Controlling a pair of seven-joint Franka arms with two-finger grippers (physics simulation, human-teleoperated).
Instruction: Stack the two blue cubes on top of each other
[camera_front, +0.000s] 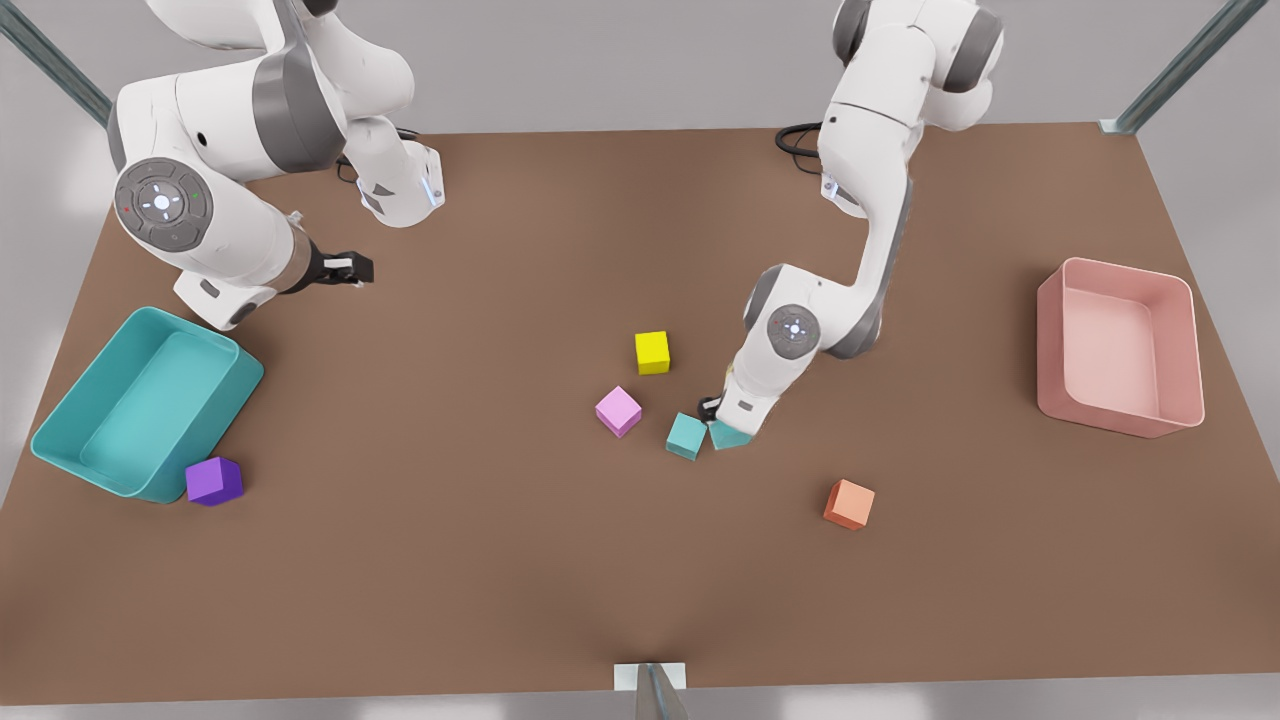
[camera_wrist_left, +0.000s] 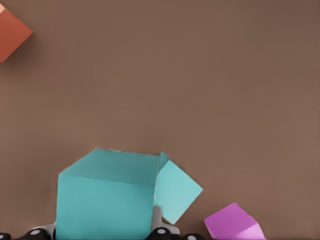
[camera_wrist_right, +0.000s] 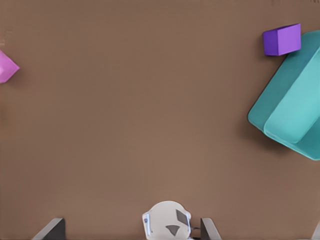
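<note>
Where the table (camera_front: 420, 600) runs toward its near edge, an orange cube (camera_front: 849, 503) sits alone, right of centre. Just beyond it, near the table's middle, are the two blue cubes: one (camera_front: 686, 436) rests free on the surface, and the other (camera_front: 729, 435) is held up in the air on the front view's right. The left gripper (camera_front: 728, 415) has lifted this second cube off the table; in the left wrist view that cube (camera_wrist_left: 105, 195) sits between the fingers (camera_wrist_left: 156, 220), which press against its sides, so the gripper is closed on it, while the free cube (camera_wrist_left: 175, 192) sits apart from it on the table below. A pink cube (camera_front: 619, 411) lies just to the front view's left of the pair, and a yellow cube (camera_front: 652, 352) stands a little farther back. At the table's left edge a teal bin (camera_front: 60, 430) lies at an angle with a purple cube (camera_front: 214, 481) touching its near corner; a pink bin (camera_front: 1185, 400) sits by the right edge. Farther back on the left, the right gripper (camera_front: 350, 268) waits above the table beyond the teal bin, and its fingers (camera_wrist_right: 50, 231) stand wide apart, holding nothing.
</note>
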